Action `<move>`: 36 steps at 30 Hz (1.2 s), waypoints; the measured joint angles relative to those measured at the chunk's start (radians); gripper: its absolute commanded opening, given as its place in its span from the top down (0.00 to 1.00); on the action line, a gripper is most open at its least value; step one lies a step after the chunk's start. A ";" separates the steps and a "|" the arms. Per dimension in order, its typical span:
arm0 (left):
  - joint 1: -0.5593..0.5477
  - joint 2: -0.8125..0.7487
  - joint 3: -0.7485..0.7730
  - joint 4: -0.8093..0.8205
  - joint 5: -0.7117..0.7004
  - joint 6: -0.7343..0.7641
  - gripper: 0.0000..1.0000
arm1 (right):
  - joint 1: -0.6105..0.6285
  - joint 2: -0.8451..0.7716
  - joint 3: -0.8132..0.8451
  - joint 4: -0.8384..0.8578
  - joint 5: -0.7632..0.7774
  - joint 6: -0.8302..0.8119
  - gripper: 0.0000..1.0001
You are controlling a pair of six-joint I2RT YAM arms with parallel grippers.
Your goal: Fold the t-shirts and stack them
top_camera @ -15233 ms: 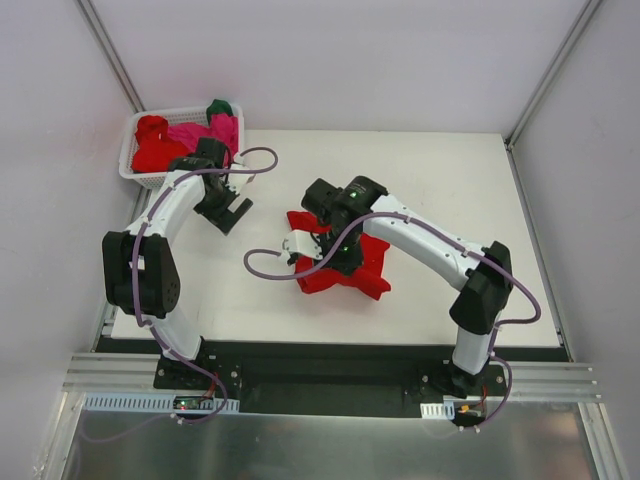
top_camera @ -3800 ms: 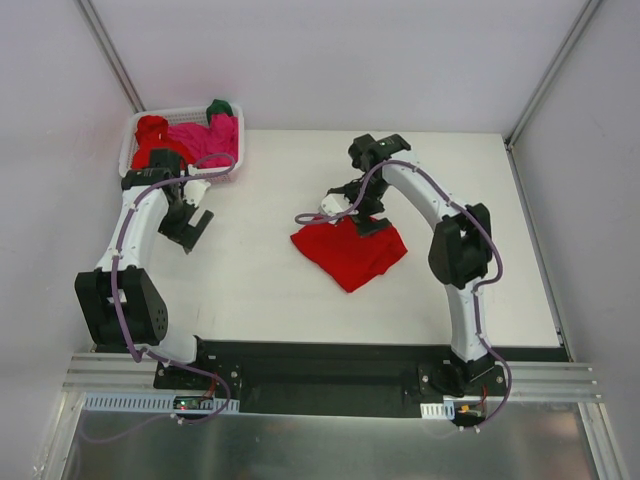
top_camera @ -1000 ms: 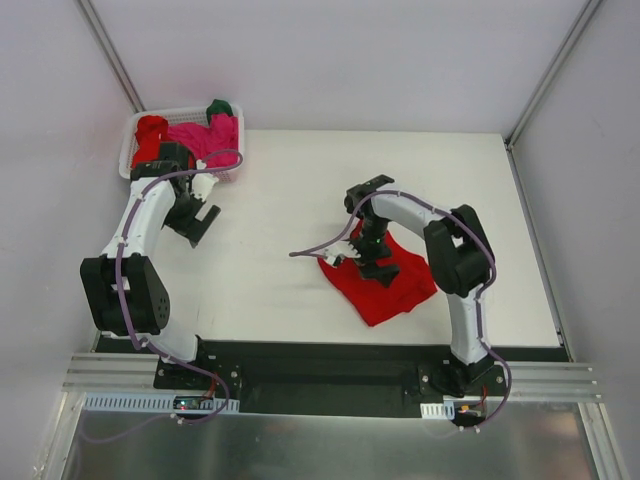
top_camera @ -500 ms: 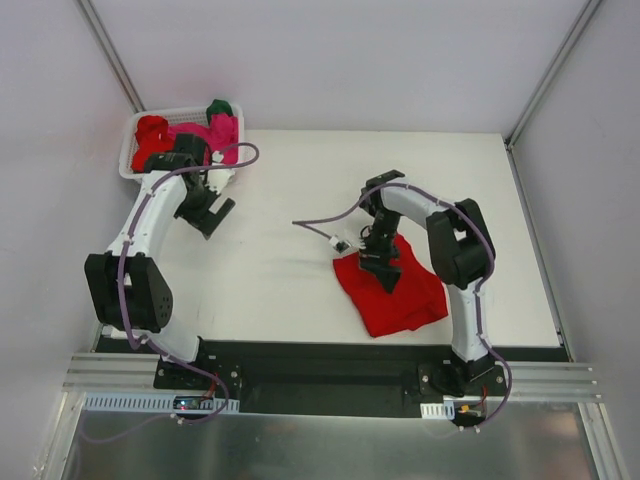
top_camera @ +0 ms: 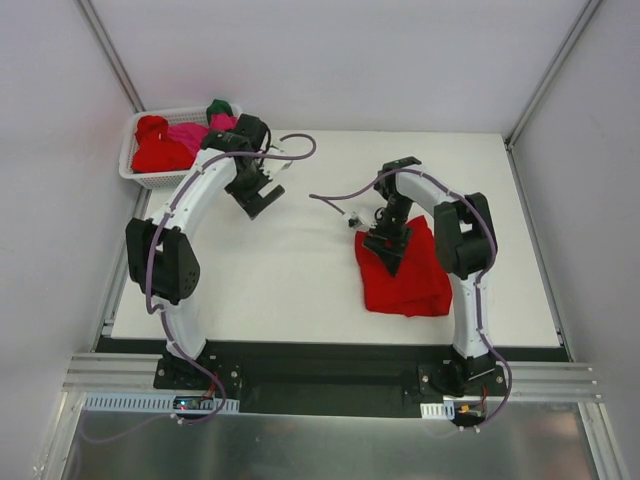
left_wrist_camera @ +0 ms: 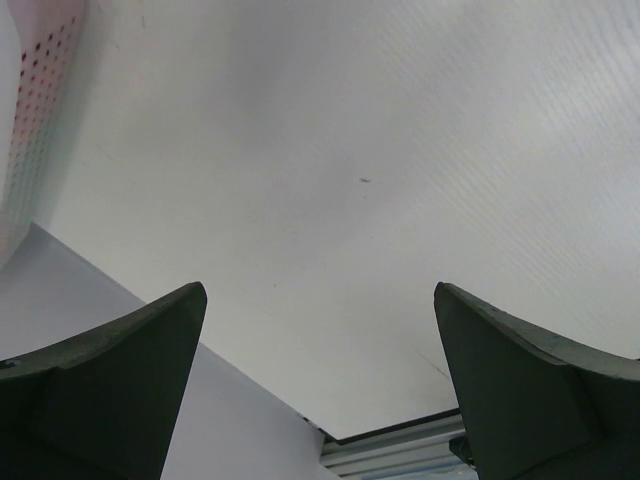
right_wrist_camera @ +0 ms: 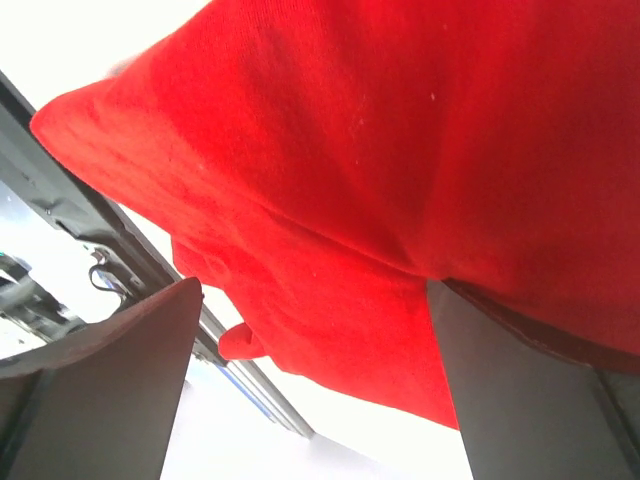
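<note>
- Two grippers, the left gripper (top_camera: 258, 190) and the right gripper (top_camera: 387, 243), both have their jaws spread wide. Neither one is holding anything.
- One bright red cloth t-shirt (top_camera: 405, 275) lies folded into a flat block on the white table (top_camera: 300, 270). It is far from the white plastic lattice basket (top_camera: 128, 160), across the table and closer to the arm bases.
- The right gripper points down at the folded shirt's corner closest to the basket. I think its jaws are apart because this fold is finished and the shirt can just lie there.
- More t-shirts sit bunched up inside the basket: a red one (top_camera: 160, 150), a pink one (top_camera: 195, 133) and a dark green one (top_camera: 218, 106) at the far rim. They are not folded yet.
- The left gripper hangs just beside the basket, on the side facing the folded shirt. I think it waits there so the next shirt is a short reach away.
- Only the top view shows both arms, the basket and the whole folded shirt together.
- Only the right wrist view shows the red cloth up close, with its soft creases and layered edges between the fingers. I cannot tell if the fingers touch it.
- Only the left wrist view shows bare table between its fingers, with a bit of the basket's dotted wall in one corner.
</note>
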 measured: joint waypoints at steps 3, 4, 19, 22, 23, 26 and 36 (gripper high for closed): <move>-0.039 0.026 0.035 0.002 0.000 -0.003 0.01 | -0.029 -0.006 -0.009 0.005 0.025 0.025 0.00; -0.051 0.032 0.040 0.001 0.000 -0.003 0.01 | -0.043 -0.009 -0.011 0.006 0.034 0.031 0.00; -0.129 0.101 0.079 0.004 0.008 -0.005 0.01 | -0.136 -0.123 0.018 0.040 0.101 0.038 0.00; -0.106 0.101 0.042 0.004 0.026 -0.016 0.01 | -0.105 -0.156 0.076 0.045 0.094 0.023 0.00; -0.096 0.101 0.030 0.002 0.032 -0.019 0.01 | -0.097 -0.166 0.093 0.048 0.092 0.019 0.00; -0.051 0.101 0.013 0.000 0.039 -0.026 0.01 | -0.089 -0.195 0.105 0.055 0.089 0.004 0.00; 0.156 0.061 0.046 0.004 0.070 -0.043 0.01 | -0.100 -0.412 -0.377 0.310 0.128 -0.019 0.00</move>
